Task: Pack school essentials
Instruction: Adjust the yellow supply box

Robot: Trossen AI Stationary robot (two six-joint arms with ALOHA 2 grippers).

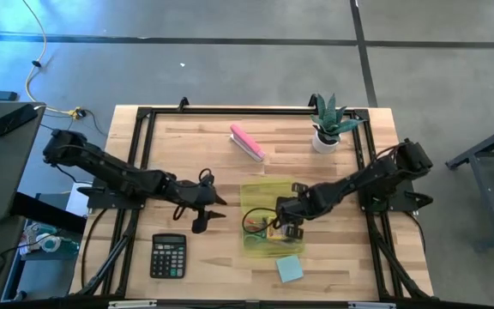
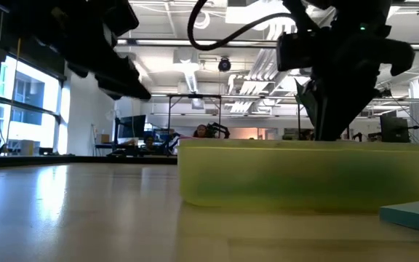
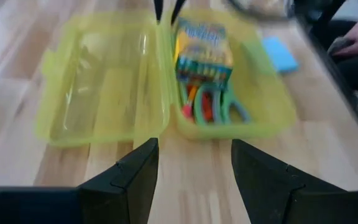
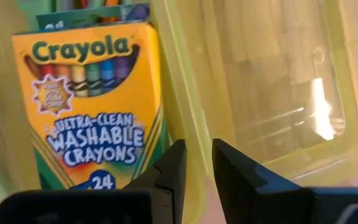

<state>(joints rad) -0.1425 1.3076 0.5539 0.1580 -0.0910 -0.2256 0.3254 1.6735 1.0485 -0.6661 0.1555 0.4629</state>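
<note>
Right pincer [image 4: 196, 171] over the yellow-green case [image 1: 249, 199], fingers nearly closed, gripping its edge. Crayon box [image 4: 89, 106] and scissors [image 3: 213, 106] inside. Left pincer [image 3: 194, 168] released, beside case. Note pad [image 1: 288, 269] still on tabletop [image 1: 204, 146]. Risk: fingertips snagging the hinge ridge, dragging case.

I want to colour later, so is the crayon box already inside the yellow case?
Yes, the crayon box lies inside the open yellow case, next to the green-handled scissors in the same half.
</note>
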